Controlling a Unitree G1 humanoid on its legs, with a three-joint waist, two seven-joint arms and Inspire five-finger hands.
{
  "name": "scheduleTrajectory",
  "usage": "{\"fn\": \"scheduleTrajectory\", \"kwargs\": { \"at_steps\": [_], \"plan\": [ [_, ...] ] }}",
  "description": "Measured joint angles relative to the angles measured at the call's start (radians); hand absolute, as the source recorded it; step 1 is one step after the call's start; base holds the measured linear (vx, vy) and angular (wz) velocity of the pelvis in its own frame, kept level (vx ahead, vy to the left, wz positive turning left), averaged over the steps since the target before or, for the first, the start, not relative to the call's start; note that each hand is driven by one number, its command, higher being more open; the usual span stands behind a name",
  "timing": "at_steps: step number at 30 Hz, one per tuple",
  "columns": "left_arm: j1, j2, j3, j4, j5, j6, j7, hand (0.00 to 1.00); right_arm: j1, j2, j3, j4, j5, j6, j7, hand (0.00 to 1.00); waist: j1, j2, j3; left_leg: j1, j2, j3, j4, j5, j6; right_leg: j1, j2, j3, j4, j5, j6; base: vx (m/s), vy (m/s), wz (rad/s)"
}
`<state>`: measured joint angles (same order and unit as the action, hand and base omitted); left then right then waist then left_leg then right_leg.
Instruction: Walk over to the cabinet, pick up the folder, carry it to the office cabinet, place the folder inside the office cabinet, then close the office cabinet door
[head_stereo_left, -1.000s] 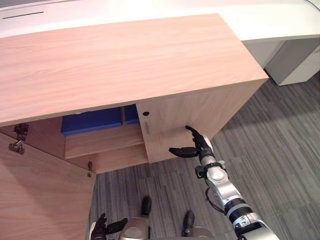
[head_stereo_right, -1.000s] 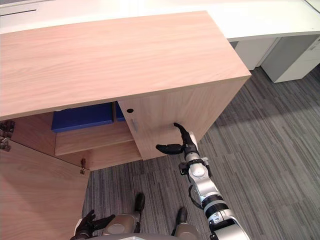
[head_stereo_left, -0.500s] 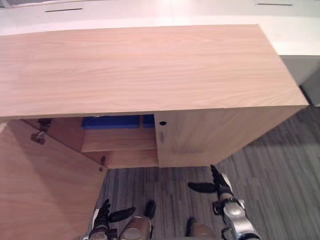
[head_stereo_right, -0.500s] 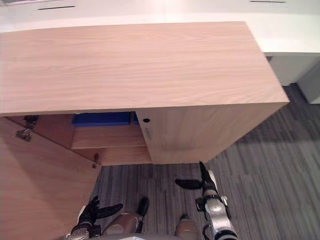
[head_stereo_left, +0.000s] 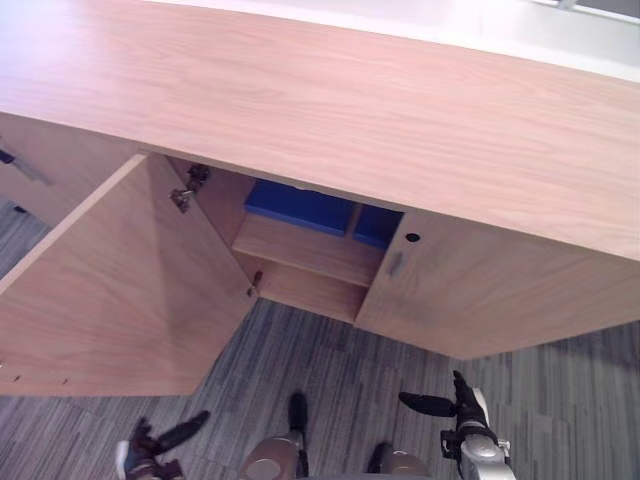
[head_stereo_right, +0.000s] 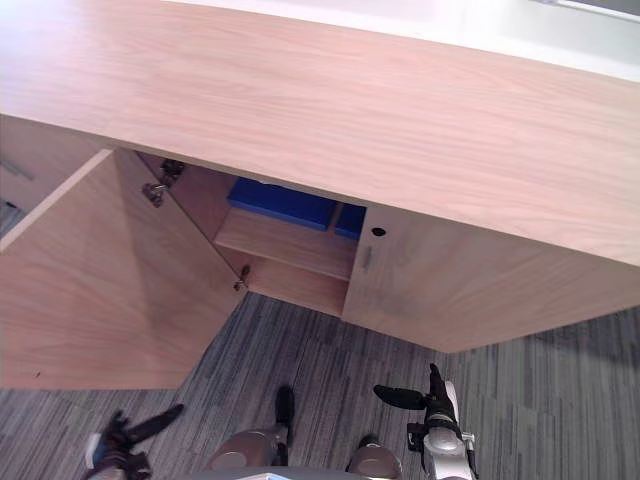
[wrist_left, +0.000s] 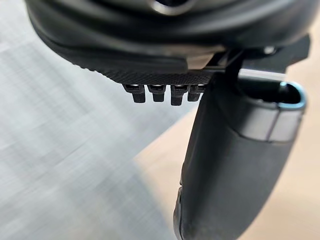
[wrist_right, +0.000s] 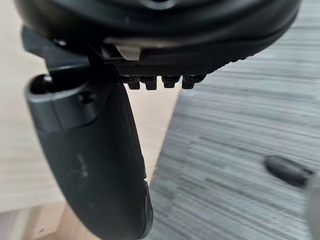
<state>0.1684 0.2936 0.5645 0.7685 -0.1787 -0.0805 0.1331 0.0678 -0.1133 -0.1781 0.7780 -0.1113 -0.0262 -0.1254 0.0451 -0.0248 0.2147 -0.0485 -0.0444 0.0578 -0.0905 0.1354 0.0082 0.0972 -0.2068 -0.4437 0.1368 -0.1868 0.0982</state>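
Note:
A blue folder (head_stereo_left: 300, 207) lies on the upper shelf inside the wooden office cabinet (head_stereo_left: 350, 100). The cabinet's left door (head_stereo_left: 110, 290) stands swung wide open; its right door (head_stereo_left: 490, 300) is closed. My right hand (head_stereo_left: 455, 405) hangs low in front of the closed door, apart from it, open and holding nothing, with its thumb (wrist_right: 95, 160) standing out. Low beside the open door's edge is my left hand (head_stereo_left: 150, 450), likewise open with nothing in it, thumb (wrist_left: 225, 165) out.
Grey striped carpet (head_stereo_left: 320, 360) lies in front of the cabinet. A lower shelf (head_stereo_left: 305, 290) sits under the folder. A white desk top (head_stereo_left: 480, 25) runs behind the cabinet. The open door juts out over the floor on my left.
The camera has swung, so the open door now shows more fully on the left. My right hand has dropped away from the closed door's front. The folder has stayed on its shelf.

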Motion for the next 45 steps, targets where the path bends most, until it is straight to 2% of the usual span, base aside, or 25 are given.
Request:
{"fn": "scheduleTrajectory", "kwargs": {
  "at_steps": [3,7,14,19,21,25,28,31,33,37,39,41,45],
  "plan": [
    [-0.007,0.072,0.057,-0.058,-0.036,-0.013,0.029,1.0,-0.003,-0.003,0.021,-0.01,0.0,-0.004,0.001,1.0,0.006,0.0,-0.001,0.004,-0.001,-0.015,-0.005,0.001,-0.001,0.018,0.01,-0.01,-0.015,0.001,-0.003,-0.03,-0.042,0.15],
    [-0.043,0.17,0.059,-0.123,-0.056,-0.03,0.063,1.0,0.001,-0.005,0.067,-0.01,0.0,-0.005,0.008,1.0,0.025,0.0,-0.001,0.004,0.008,-0.031,-0.005,-0.001,-0.005,0.04,0.03,-0.016,-0.034,0.012,-0.013,0.0,-0.064,0.1],
    [-0.066,0.241,0.004,-0.179,-0.058,-0.033,0.081,1.0,0.017,0.0,0.11,-0.01,0.0,-0.009,0.031,1.0,0.039,-0.001,-0.002,0.002,0.019,-0.044,-0.005,-0.009,-0.017,0.04,0.044,0.067,-0.038,0.019,-0.024,0.02,-0.028,0.11],
    [-0.02,0.241,-0.043,-0.241,-0.058,-0.033,0.088,1.0,0.023,0.001,0.108,-0.01,0.0,-0.011,0.039,1.0,0.054,-0.003,-0.003,0.005,0.029,-0.043,-0.005,-0.011,-0.019,0.034,0.053,0.118,-0.029,0.031,-0.035,0.0,0.0,-0.01],
    [0.04,0.199,-0.044,-0.316,-0.059,-0.036,0.094,1.0,0.024,0.004,0.103,-0.01,0.0,-0.014,0.039,1.0,0.061,-0.003,-0.004,0.005,0.033,-0.03,-0.005,-0.01,-0.019,0.02,0.053,0.14,-0.016,0.033,-0.034,-0.04,0.007,-0.18],
    [0.2,0.017,-0.075,-0.541,-0.061,-0.074,0.105,1.0,0.055,0.033,0.056,-0.009,0.0,-0.013,0.038,1.0,0.075,-0.002,-0.01,0.006,0.036,-0.015,-0.005,-0.003,-0.016,0.011,0.053,0.165,-0.012,0.047,-0.034,-0.07,0.018,-0.13],
    [0.345,-0.114,-0.23,-0.615,-0.071,-0.097,0.067,1.0,0.08,0.047,0.023,0.004,0.001,-0.01,0.037,1.0,0.075,0.008,-0.021,0.005,0.036,-0.008,-0.005,0.003,-0.015,0.006,0.053,0.177,-0.013,0.057,-0.028,-0.11,0.031,-0.06],
    [0.386,-0.177,-0.375,-0.564,-0.079,-0.08,-0.005,1.0,0.088,0.054,0.02,0.006,0.001,-0.009,0.039,1.0,0.073,0.009,-0.022,-0.012,0.038,0.006,-0.005,0.011,-0.02,-0.01,0.054,0.204,-0.037,0.05,-0.02,-0.18,0.018,-0.17],
    [0.376,-0.179,-0.458,-0.514,-0.074,-0.066,-0.065,1.0,0.088,0.054,0.021,0.006,0.002,-0.006,0.04,1.0,0.059,0.017,-0.024,-0.038,0.048,0.013,-0.005,0.024,-0.026,-0.038,0.059,0.215,-0.04,0.04,-0.007,-0.2,0.003,-0.06],
    [0.317,-0.174,-0.596,-0.469,-0.009,-0.054,-0.173,1.0,0.082,0.053,0.029,-0.004,0.002,-0.005,0.04,1.0,0.018,0.02,-0.027,-0.111,0.082,0.043,-0.005,0.026,-0.028,-0.127,0.091,0.255,-0.034,0.04,-0.012,-0.17,-0.008,-0.21],
    [0.209,-0.172,-0.67,-0.437,0.048,-0.038,-0.212,1.0,0.054,0.05,0.029,-0.008,0.003,-0.005,0.039,1.0,0.004,0.019,-0.025,-0.184,0.107,0.082,-0.005,0.033,-0.037,-0.225,0.112,0.305,-0.037,0.052,-0.027,-0.11,-0.004,-0.68],
    [0.118,-0.172,-0.711,-0.429,0.084,-0.025,-0.217,1.0,0.046,0.05,0.03,-0.009,0.003,-0.005,0.037,1.0,-0.02,0.019,-0.024,-0.213,0.109,0.096,-0.005,0.035,-0.04,-0.263,0.117,0.328,-0.044,0.067,-0.025,-0.01,0.009,-0.5],
    [-0.117,-0.141,-0.725,-0.382,0.127,-0.019,-0.16,1.0,0.048,0.051,0.031,-0.008,0.006,-0.005,0.027,1.0,-0.069,0.02,-0.018,-0.221,0.101,0.126,-0.005,0.035,-0.04,-0.278,0.107,0.352,-0.069,0.101,-0.019,0.07,0.019,-0.29]
  ]
}}
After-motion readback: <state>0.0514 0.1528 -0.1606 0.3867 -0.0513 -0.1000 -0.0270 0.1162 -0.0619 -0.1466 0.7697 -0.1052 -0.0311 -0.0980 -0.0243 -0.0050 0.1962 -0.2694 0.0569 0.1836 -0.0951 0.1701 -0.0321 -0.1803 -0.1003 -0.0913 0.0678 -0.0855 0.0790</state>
